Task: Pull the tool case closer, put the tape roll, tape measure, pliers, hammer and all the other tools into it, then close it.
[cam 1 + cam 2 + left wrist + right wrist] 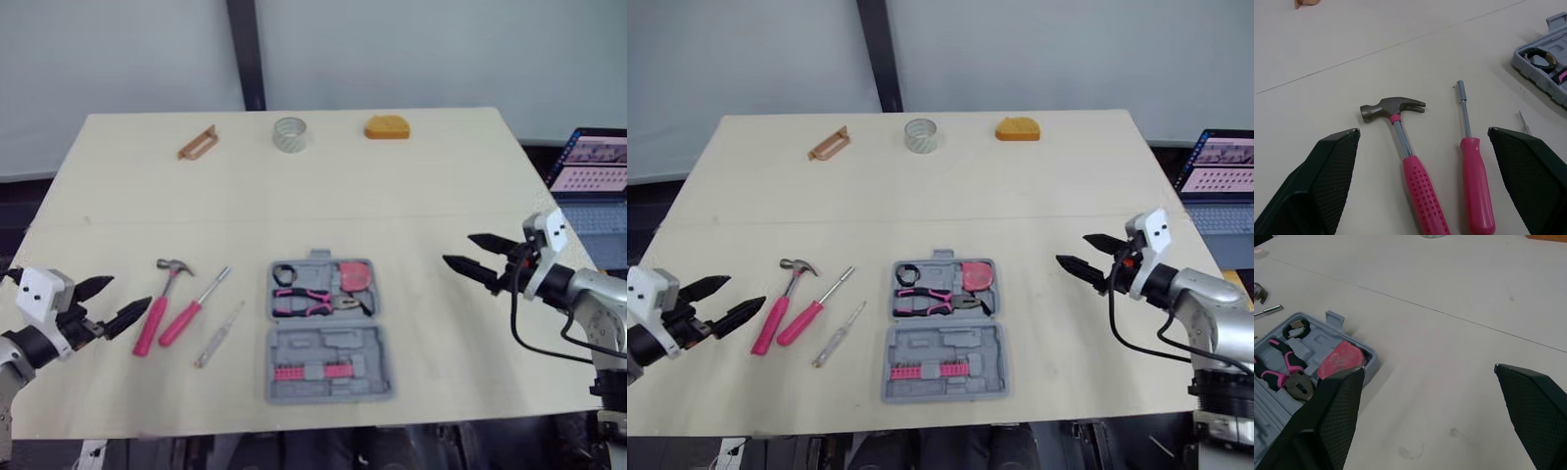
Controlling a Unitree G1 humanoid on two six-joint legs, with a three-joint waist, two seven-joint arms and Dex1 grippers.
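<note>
Pale table (411,176) held the open tool case (328,338) near-centre, pliers (309,299) already in; hammer (160,305) lay left of it; left gripper (131,292) and right gripper (458,249) both spread, empty. Packing step; hammer grasp likely next.

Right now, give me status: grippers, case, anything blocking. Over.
Both open, empty: left gripper by the hammer, right gripper right of the tool case. Tool case open, pliers inside. Outside it: hammer, pink screwdriver, tape roll. Nothing between left gripper and hammer.
</note>
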